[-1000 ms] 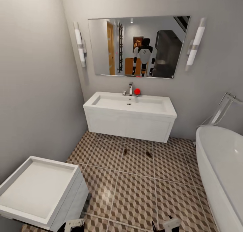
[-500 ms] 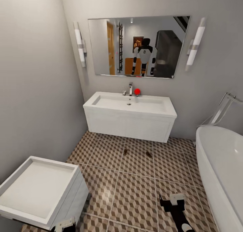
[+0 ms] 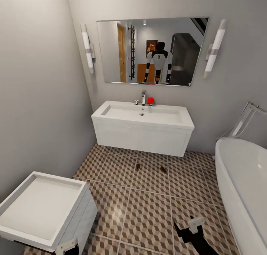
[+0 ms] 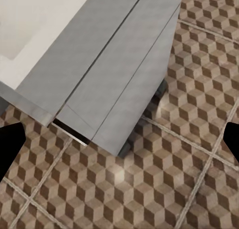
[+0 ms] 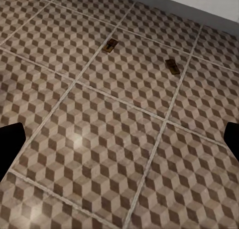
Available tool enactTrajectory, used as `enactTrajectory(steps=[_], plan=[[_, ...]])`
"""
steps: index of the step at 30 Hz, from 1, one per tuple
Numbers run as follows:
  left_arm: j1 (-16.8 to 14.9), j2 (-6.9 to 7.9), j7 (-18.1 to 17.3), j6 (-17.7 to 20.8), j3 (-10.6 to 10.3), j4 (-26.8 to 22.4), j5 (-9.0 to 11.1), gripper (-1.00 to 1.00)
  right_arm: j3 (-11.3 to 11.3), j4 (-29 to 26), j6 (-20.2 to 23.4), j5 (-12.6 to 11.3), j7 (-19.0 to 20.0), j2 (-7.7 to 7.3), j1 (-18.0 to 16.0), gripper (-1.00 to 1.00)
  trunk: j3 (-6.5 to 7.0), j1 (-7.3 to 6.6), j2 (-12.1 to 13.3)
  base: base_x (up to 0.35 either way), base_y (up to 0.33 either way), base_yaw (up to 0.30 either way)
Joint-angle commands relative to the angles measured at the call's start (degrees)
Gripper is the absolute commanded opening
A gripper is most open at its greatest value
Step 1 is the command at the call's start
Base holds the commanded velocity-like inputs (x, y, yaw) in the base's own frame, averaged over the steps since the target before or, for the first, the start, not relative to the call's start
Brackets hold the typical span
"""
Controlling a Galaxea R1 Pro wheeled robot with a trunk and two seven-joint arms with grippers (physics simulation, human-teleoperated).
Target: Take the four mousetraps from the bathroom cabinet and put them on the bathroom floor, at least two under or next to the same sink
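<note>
Two mousetraps lie on the bathroom floor [image 3: 148, 207] in front of the bathroom sink [image 3: 142, 126]: one [image 3: 138, 167] to the left, one [image 3: 163, 169] to the right. Both look small and brown. The right wrist view shows the same two mousetraps [image 5: 110, 44] [image 5: 172, 66] on the tiles, well ahead of my right gripper [image 5: 119, 144], which is open and holds nothing. In the head view that right gripper [image 3: 187, 226] hovers high over the floor. My left gripper [image 4: 119, 144] is open and empty beside the white drawer unit. The mirror reflects an orange-brown cabinet [image 3: 142, 72] behind my reflection.
A white drawer unit [image 3: 44, 210] stands at the left wall, close to my left gripper [image 3: 66, 246]. The white bathtub [image 3: 244, 188] lines the right side. A red ball [image 3: 150, 100] sits by the chrome tap [image 3: 143, 98]. Open tiles lie between unit and tub.
My right gripper rose from the picture's bottom edge over the tiles, then dipped slightly and turned. My left gripper slid a little down and to the left. The mousetraps have not moved.
</note>
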Motion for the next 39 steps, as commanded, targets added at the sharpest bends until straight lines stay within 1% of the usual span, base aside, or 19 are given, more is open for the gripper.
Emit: enactTrajectory(steps=[1,8,12,32,39], plan=[[-0.09,-0.03,0.25,-0.23,-0.49,0.15,0.14,1.00,0.02,0.04,-0.19,0.21,0.02,-0.02,-0.03,1.00,-0.11,0.03,-0.11,0.000,0.000,0.000],[-0.11,-0.05,0.24,-0.24,-0.46,0.17,0.14,1.00,0.02,0.04,-0.20,0.21,0.04,-0.03,-0.01,1.00,-0.11,0.03,-0.11,0.000,0.000,0.000],[-0.13,-0.13,0.24,-0.24,-0.49,0.17,0.14,1.00,0.02,0.04,-0.20,0.21,0.00,-0.03,0.05,1.00,-0.11,0.03,-0.11,0.000,0.000,0.119],[-0.13,-0.32,0.24,-0.17,-0.49,0.18,0.14,1.00,0.02,0.04,-0.14,0.21,-0.04,-0.03,0.05,1.00,-0.11,0.03,-0.11,-0.002,0.000,0.244],[-0.12,-0.32,0.24,-0.15,-0.49,0.19,0.14,1.00,0.02,0.06,-0.14,0.21,-0.04,-0.03,0.05,1.00,-0.11,0.03,-0.11,-0.225,0.000,0.252]])
